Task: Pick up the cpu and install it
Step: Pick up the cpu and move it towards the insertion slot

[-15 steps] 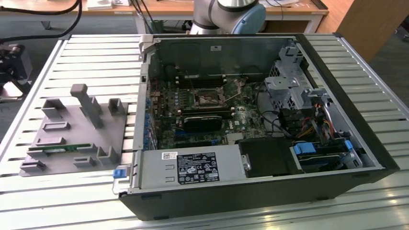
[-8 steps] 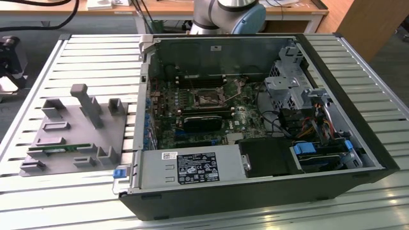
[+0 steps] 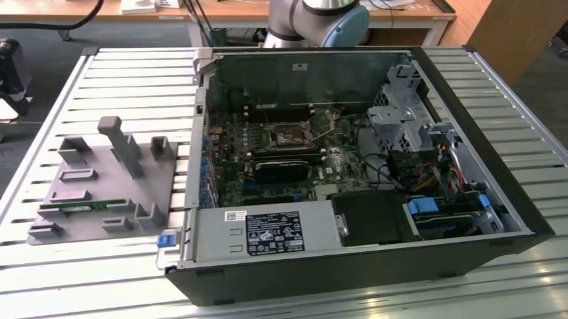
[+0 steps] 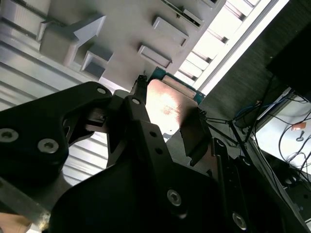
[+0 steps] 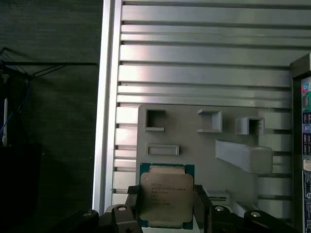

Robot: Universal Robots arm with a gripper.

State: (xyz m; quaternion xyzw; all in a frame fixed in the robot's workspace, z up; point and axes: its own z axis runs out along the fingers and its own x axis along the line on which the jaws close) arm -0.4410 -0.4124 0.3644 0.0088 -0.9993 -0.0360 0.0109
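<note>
The gripper (image 5: 166,205) was closed on the cpu (image 5: 166,196). In the first wrist view its two black fingers (image 5: 132,206) stood against two opposite edges of the chip, one on each side, and the silver top faced the camera. I judge that this edge grip was chosen so that nothing pressed on the flat faces. It also kept the chip level, which it needs to be for the socket.

The cpu hung in the air over the grey fixture plate (image 5: 194,145) and did not lie in any of its pockets. It looked large against the small recesses below it, so I think it was well above the plate. In the second wrist view the shiny lid (image 4: 167,107) caught the light between the dark fingers, and the plate was behind it.

In the exterior view the plate (image 3: 89,166) lay on the slotted aluminium table (image 3: 133,80), just beside the open computer case (image 3: 523,219), on the exterior view's left. A green memory stick (image 3: 84,207) rested in one slot of the plate. I think the plate was there to keep each part in a known place.

Inside the case, the square socket (image 3: 288,138) on the motherboard (image 3: 266,166) had no chip in it. The installing was therefore not yet done.
</note>
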